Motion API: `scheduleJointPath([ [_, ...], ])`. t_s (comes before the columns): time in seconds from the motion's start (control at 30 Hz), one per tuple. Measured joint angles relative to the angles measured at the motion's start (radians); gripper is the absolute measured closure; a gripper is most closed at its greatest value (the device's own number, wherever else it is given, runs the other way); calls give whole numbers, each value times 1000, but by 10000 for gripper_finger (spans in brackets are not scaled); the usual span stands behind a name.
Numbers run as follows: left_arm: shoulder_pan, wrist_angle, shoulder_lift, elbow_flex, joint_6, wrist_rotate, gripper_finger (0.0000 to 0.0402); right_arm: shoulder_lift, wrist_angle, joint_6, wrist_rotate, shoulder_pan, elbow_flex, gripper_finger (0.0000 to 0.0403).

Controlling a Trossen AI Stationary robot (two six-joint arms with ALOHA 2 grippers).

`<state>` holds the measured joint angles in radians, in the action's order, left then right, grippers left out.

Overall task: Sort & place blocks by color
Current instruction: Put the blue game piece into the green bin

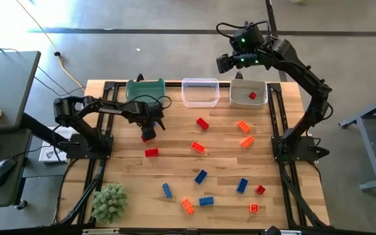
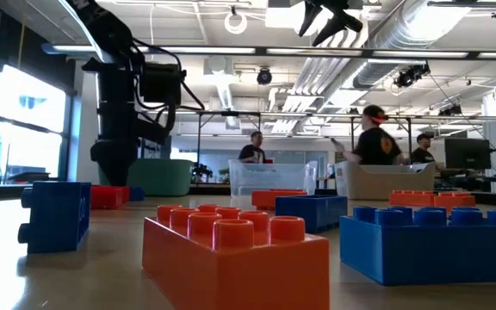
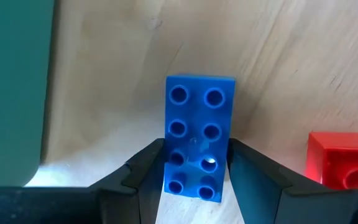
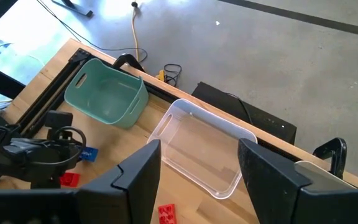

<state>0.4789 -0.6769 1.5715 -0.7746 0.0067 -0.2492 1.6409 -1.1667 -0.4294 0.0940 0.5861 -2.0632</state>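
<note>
A blue block with eight studs lies studs-up between the fingers of my left gripper, which is shut on it low over the table's left part, in front of the green bin. In the high view my left gripper covers the block. The right wrist view shows the blue block sticking out past the fingers. A red block sits close beside it. My right gripper hangs open and high over the far right, above the clear bin. My left gripper pinches the blue block's two long sides between its two fingers, at one end of the block. The fingers come steeply from above and lie across the block. The block sits level, studs up; whether its underside is on the table I cannot tell.
The white bin at the far right holds a red block. Several blue, red and orange blocks lie over the table's middle and near right, such as an orange block and a blue block. A fuzzy green clump sits near left.
</note>
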Motion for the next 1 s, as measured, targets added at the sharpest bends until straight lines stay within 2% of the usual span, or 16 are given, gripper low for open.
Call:
scheduleJointPath([
  [0.13, 2, -1, 0, 0, 5, 2, 254, 0, 0, 0, 0, 0, 0, 199],
  [0.4, 2, -4, -1, 0, 38, 17, 302, 0, 0, -19, 0, 0, 0, 199],
  [0.63, 2, -5, -14, 1, 70, 24, 307, 0, 0, -28, -1, -3, 0, 199],
  [0.87, 0, -11, -108, 6, 76, 93, 311, 0, 1, -42, -3, -53, 0, 199],
  [1.0, 0, -7, -188, 6, 75, 98, 311, 0, 1, -46, -5, -107, 0, 199],
])
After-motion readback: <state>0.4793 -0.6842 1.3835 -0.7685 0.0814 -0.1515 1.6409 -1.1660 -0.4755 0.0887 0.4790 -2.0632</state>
